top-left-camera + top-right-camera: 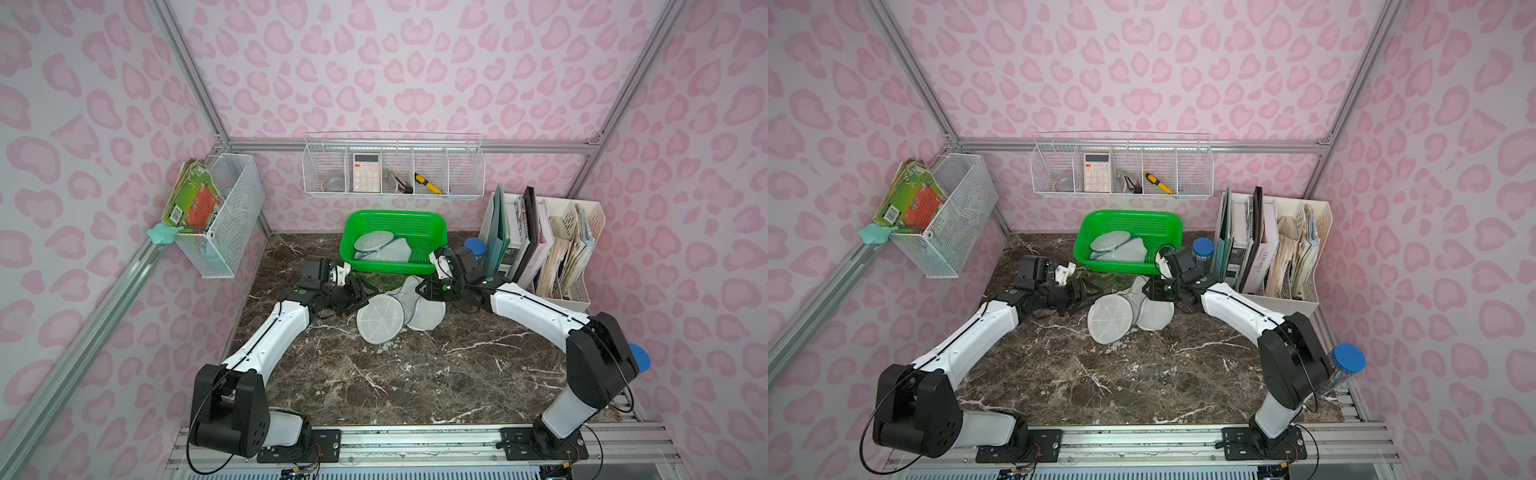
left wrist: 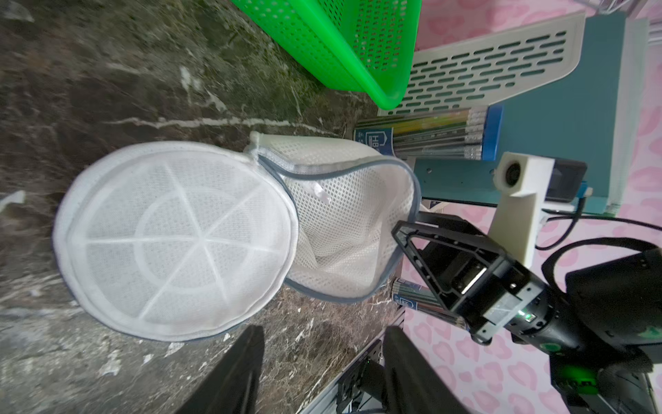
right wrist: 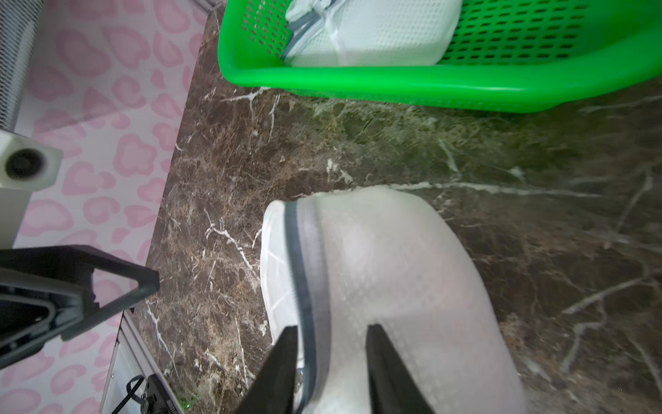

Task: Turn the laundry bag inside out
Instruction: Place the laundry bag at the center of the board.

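Note:
The laundry bag [image 1: 388,316] is a round white mesh pouch with grey trim, lying on the marble table in front of the green basket in both top views. In the left wrist view its flat round panel [image 2: 175,240] leans against the gaping pouch [image 2: 344,222]. My left gripper [image 2: 324,335] is open, a short way from the panel's edge, with only table between its fingers. My right gripper [image 3: 333,335] is open too; its jaws straddle the bag's grey rim [image 3: 304,272] without pinching it. From above, the left gripper [image 1: 358,297] and right gripper [image 1: 420,286] flank the bag.
A green basket [image 1: 386,269] right behind the bag holds another mesh bag [image 1: 382,247]. At the right stand a blue-lidded jar [image 1: 476,247] and a white file organizer [image 1: 552,257]. Wire baskets hang on the back wall [image 1: 392,174] and on the left wall [image 1: 226,216].

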Robot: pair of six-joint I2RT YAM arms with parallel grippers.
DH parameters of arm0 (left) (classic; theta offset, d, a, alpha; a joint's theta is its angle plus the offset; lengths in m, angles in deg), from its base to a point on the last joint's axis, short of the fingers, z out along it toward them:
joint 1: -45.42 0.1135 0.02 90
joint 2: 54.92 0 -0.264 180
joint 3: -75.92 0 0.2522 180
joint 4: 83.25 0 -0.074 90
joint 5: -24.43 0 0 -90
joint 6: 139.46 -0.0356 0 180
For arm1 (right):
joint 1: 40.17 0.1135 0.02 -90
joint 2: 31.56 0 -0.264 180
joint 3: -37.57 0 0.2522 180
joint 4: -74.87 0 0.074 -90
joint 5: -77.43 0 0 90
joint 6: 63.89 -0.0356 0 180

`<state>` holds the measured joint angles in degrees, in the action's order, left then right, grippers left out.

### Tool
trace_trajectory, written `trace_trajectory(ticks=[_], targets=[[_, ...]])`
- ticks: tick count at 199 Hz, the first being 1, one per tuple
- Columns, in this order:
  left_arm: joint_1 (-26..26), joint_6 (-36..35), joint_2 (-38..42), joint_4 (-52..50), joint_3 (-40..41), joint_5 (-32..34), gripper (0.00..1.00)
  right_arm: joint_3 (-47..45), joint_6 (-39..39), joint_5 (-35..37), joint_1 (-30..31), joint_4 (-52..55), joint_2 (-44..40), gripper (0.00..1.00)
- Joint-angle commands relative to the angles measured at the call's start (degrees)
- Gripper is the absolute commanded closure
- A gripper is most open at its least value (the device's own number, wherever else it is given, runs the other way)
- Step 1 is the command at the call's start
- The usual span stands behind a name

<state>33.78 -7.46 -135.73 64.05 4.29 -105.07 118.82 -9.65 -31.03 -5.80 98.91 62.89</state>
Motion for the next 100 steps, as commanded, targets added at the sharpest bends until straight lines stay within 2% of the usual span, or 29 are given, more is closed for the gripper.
trace_trajectory(ticks=[1,18,39,77,100], targets=[[-2.4,1.1,-2.3,2.2,-2.1,0.9,0.42,-2.2,-1.0,-1.5,-1.1,-4.2,-2.7,0.54],[-4.4,1.2,-5.0,2.1,-4.9,1.3,0.42,-4.2,-1.1,-1.6,-2.4,-4.5,-4.6,0.46],[-6.9,0.5,-8.8,0.5,-9.0,2.3,0.43,-7.0,-1.1,-0.7,-4.2,-4.7,-7.6,0.42],[-11.4,-0.5,-17.6,-3.3,-17.8,4.4,0.47,-9.9,1.4,6.9,-5.5,-0.5,-15.0,0.30],[-13.8,-0.4,-23.5,-5.4,-24.0,5.8,0.49,-13.6,1.6,8.9,-6.8,0.4,-19.7,0.23]])
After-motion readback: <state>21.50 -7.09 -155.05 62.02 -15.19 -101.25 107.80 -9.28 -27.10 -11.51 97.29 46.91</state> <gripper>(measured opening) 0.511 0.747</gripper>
